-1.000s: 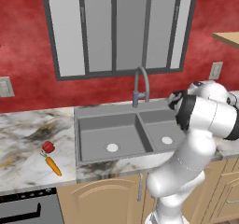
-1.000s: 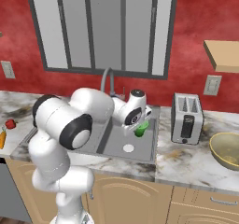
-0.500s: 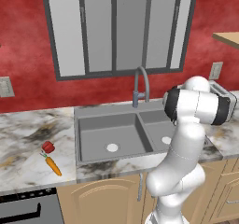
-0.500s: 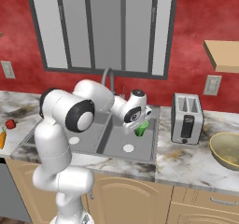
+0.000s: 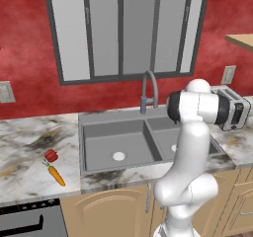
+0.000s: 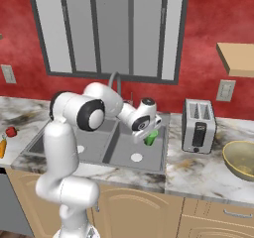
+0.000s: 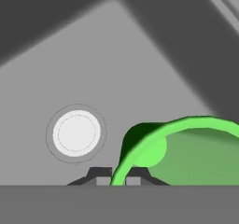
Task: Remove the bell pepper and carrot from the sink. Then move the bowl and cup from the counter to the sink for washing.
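My gripper [image 6: 148, 132] is shut on the rim of the green cup [image 6: 151, 138] and holds it low over the right basin of the grey sink [image 6: 121, 155]. In the hand view the two fingertips [image 7: 100, 172] pinch the cup's rim [image 7: 186, 124], with the basin's white drain [image 7: 76, 133] below. The red bell pepper [image 5: 50, 155] and the orange carrot [image 5: 56, 176] lie on the marble counter [image 5: 24, 147] left of the sink [image 5: 108, 132]. On the counter at the right rests the olive-yellow bowl [image 6: 240, 158].
A silver toaster [image 6: 198, 125] stands on the counter between the sink and the bowl. The curved faucet [image 5: 149, 89] rises behind the basins. A dark stove edge [image 5: 29, 223] lies at the lower left. My own arm [image 5: 190, 147] blocks the right basin in the left base view.
The arm's elbow and upper links have moved toward the centre in both base views. The gripper and the green cup have stayed over the right basin, hardly moving.
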Controlling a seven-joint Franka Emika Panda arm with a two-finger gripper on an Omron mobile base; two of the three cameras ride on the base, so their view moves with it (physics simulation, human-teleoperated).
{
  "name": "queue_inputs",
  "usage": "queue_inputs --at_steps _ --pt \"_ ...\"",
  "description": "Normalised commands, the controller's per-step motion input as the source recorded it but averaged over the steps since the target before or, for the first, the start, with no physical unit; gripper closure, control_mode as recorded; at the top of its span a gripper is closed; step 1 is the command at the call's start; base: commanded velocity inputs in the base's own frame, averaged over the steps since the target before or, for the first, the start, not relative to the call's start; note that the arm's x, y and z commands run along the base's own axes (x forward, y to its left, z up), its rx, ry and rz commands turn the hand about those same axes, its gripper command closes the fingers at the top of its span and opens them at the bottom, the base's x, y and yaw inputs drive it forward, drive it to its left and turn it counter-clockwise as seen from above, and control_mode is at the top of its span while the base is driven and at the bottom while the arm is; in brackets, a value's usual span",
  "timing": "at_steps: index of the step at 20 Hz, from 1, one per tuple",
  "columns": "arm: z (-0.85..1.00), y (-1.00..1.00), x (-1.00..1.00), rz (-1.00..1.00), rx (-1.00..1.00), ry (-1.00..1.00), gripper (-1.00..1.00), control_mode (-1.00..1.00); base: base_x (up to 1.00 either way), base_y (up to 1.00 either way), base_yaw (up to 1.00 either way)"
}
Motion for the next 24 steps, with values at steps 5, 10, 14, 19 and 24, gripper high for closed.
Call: queue_inputs --at_steps 5,10,14,19,24 --pt "-0.27 -0.01 0.27 0.0 0.0 0.0 1.0 -1.0 0.0 0.0 0.0" --pt "-0.25 -0.04 0.28 0.0 0.0 0.0 1.0 -1.0 0.0 0.0 0.0" --pt "-0.23 -0.09 0.27 0.0 -0.01 0.0 1.0 -1.0 0.0 0.0 0.0" --pt "-0.19 -0.12 0.23 0.0 -0.03 0.0 1.0 -1.0 0.0 0.0 0.0" --pt "-0.17 -0.1 0.23 0.0 -0.02 0.0 1.0 -1.0 0.0 0.0 0.0"
